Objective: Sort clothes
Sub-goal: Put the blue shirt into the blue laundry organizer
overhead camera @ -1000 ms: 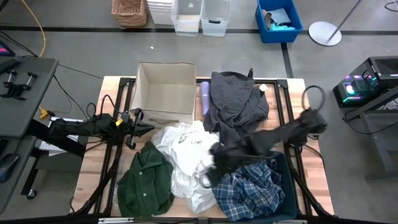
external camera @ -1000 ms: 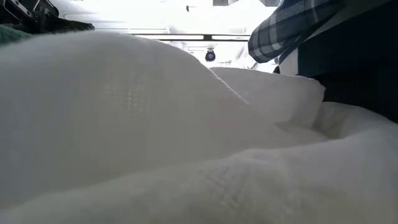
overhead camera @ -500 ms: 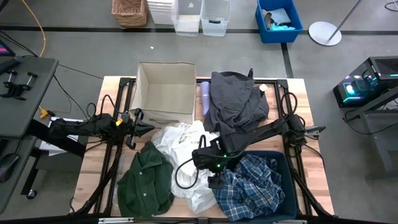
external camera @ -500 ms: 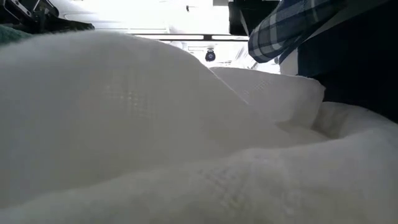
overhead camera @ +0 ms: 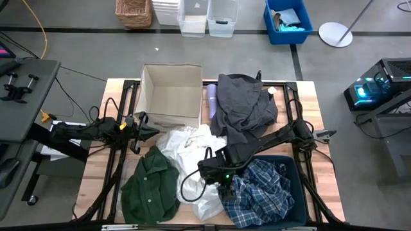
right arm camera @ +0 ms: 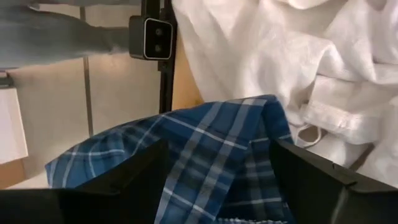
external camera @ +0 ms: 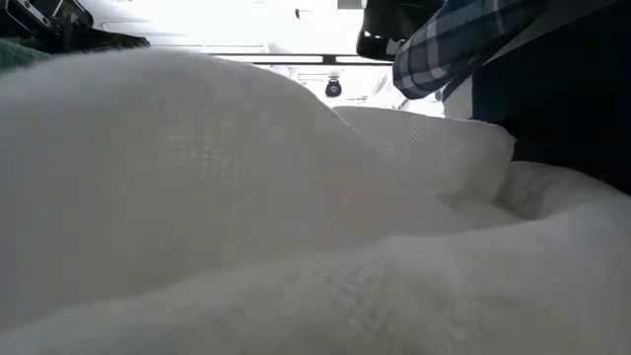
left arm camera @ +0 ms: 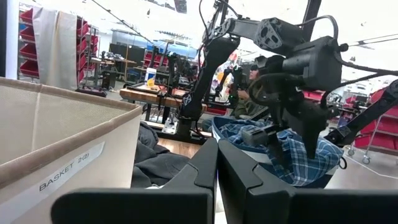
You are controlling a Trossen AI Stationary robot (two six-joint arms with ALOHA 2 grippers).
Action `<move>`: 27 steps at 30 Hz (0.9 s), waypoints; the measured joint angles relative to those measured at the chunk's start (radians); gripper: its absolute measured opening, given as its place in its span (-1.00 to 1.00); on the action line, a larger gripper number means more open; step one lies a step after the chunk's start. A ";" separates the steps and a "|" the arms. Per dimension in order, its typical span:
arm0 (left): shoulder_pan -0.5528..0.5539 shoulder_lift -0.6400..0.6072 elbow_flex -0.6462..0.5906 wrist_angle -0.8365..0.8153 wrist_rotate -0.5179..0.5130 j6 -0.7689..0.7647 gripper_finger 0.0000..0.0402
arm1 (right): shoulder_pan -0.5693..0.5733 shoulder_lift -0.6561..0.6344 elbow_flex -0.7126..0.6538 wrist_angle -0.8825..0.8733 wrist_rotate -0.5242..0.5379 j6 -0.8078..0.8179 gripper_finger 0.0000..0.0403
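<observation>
Right gripper (overhead camera: 226,186) is positioned over the near-left edge of the blue-and-white plaid shirt (overhead camera: 260,196), at the boundary where that shirt meets the white fabric pieces (overhead camera: 192,160). In the right wrist view its two fingers (right arm camera: 124,177) are spread wide, with plaid cloth (right arm camera: 211,155) lying directly between and below them; no cloth is pinched. White fabric (right arm camera: 273,68) lies just beyond the plaid edge in that view.

The plaid shirt sits heaped in a dark blue bin (overhead camera: 292,173) at the near right of the table (overhead camera: 321,186), part of it spilling over the bin's left rim. The beige fabric basket (overhead camera: 170,96) at the far left-centre of the table shows no contents; its label reads "BASKET 2" in the left wrist view (left arm camera: 68,171).

The dark grey garment (overhead camera: 243,106) lies at the far centre, right beside the basket. The dark green shirt (overhead camera: 151,186) lies at the near left, touching the white fabric.

Left gripper (overhead camera: 151,130) is parked at the left side of the table, beside the basket's near corner, its fingers (left arm camera: 242,177) pressed together, holding nothing.

In the low view, white fabric (external camera: 246,217) fills the foreground.
</observation>
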 joint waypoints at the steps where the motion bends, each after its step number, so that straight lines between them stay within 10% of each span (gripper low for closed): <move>1: 0.000 0.000 0.000 0.000 0.000 0.000 -1.00 | 0.003 0.005 0.000 -0.002 0.001 0.000 0.36; 12: 0.000 0.000 0.000 0.000 0.000 0.000 -1.00 | 0.013 0.023 0.000 0.003 -0.039 0.282 0.29; 19: 0.000 0.000 0.000 0.000 0.000 0.000 -1.00 | 0.059 0.025 0.056 0.024 -0.100 0.442 -0.82; 27: 0.000 0.000 0.000 0.000 0.000 0.000 -1.00 | 0.162 0.017 0.437 -0.347 0.006 0.647 -0.98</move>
